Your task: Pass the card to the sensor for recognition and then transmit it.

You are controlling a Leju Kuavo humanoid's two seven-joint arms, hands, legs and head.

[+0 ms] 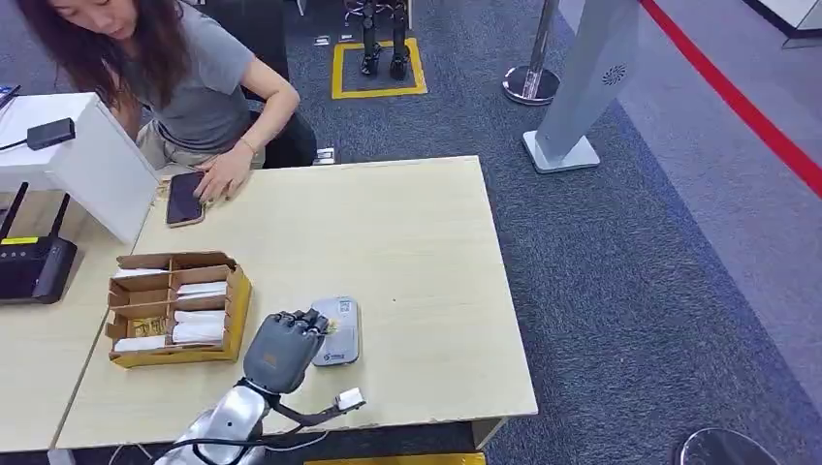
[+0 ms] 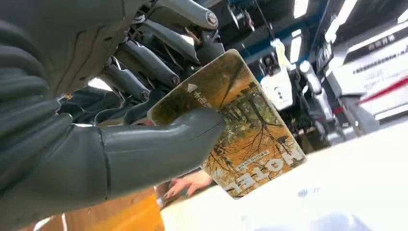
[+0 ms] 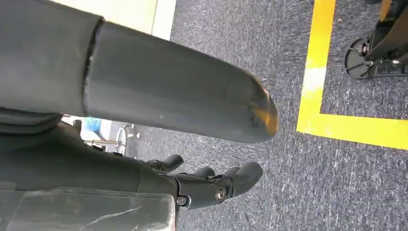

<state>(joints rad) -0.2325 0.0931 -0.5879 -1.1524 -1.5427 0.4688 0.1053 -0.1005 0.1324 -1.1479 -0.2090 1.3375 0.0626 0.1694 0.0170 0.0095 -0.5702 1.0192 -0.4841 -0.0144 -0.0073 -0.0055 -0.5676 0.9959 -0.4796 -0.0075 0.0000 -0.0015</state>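
My left hand [image 1: 283, 349] hovers over the near part of the table, right at the grey card sensor [image 1: 339, 331], and covers its left edge. In the left wrist view that hand [image 2: 120, 120] pinches a yellow-brown hotel card [image 2: 245, 130] between the thumb and the darker fingers; the card sticks out past the thumb, printed face toward the camera. In the head view only a sliver of the card [image 1: 330, 326] peeks out over the sensor. My right hand [image 3: 192, 144] hangs above grey carpet, its fingers loosely curled with nothing in them.
A cardboard box [image 1: 178, 308] with divided slots of cards sits left of the sensor. A person [image 1: 174, 87] leans at the far side with a hand on a phone [image 1: 184, 199]. A black router [image 1: 34, 266] and white box [image 1: 92, 160] stand at the left.
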